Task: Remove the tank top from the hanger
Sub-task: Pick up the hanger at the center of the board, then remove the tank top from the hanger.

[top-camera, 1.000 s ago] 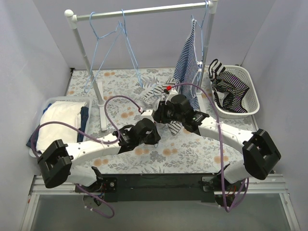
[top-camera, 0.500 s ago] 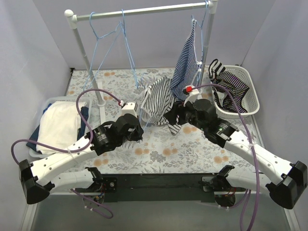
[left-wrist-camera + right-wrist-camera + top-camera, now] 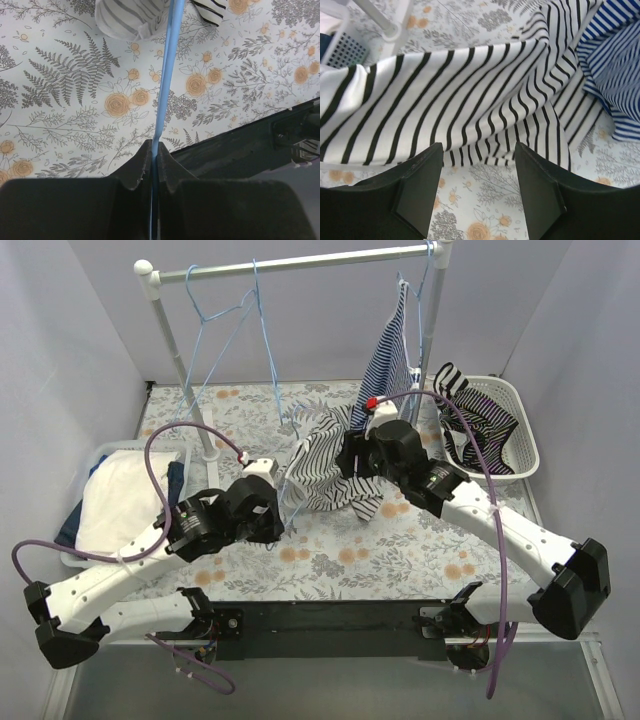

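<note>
The black-and-white striped tank top (image 3: pixel 318 465) hangs bunched on a thin blue hanger (image 3: pixel 289 494), lifted off the floral table. My left gripper (image 3: pixel 276 512) is shut on the hanger's wire (image 3: pixel 161 105), which runs up between the fingers (image 3: pixel 155 152) to the tank top's hem (image 3: pixel 131 17). My right gripper (image 3: pixel 350 458) is open and sits at the tank top's right side. In the right wrist view its fingers (image 3: pixel 477 172) spread wide just below the striped cloth (image 3: pixel 445 100), with nothing between them.
A clothes rack (image 3: pixel 290 264) stands at the back with empty blue hangers (image 3: pixel 228 325) and a blue-striped garment (image 3: pixel 390 365), which also shows in the right wrist view (image 3: pixel 615 75). A white basket (image 3: pixel 525 425) of striped clothes is at the right. A basket (image 3: pixel 100 455) of white laundry is at the left.
The left gripper rose and moved to the left and toward the front with the hanger, lifting the tank top off the table. The right gripper rose and moved in against the tank top's right side.
</note>
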